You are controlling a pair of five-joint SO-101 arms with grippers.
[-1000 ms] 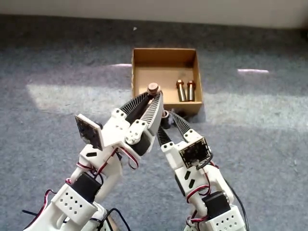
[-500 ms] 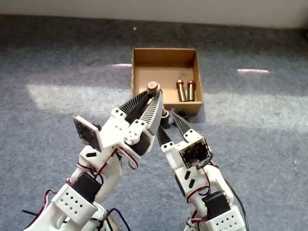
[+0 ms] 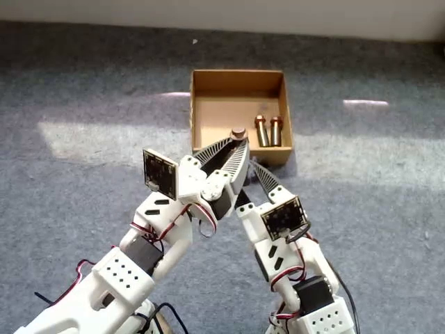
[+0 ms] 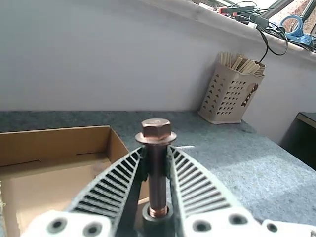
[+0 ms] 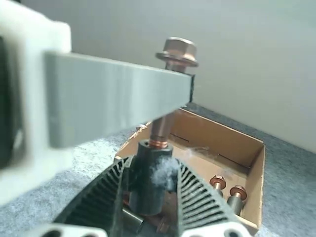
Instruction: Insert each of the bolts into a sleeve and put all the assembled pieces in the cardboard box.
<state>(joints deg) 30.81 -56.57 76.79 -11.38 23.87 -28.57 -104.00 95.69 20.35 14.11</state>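
While left tool (image 4: pixel 157 149) is clamped on the bolt (image 4: pixel 156 131) shank, head up, the bolt stands upright with its tip just inside the sleeve (image 5: pixel 148 187) mouth. Both sit over the counter (image 3: pixel 83 90) at the near wall of the cardboard box (image 3: pixel 236 80), which is mid-counter toward the far edge. Right tool (image 5: pixel 152 165) is closed around the sleeve, holding it upright underneath. Two assembled pieces (image 3: pixel 268 130) lie in the box's right side. Risk, my guess: a slight tilt between the grips jams the tip on the rim, or the push slides the sleeve down the ribbed fingers and parts drop outside the box.
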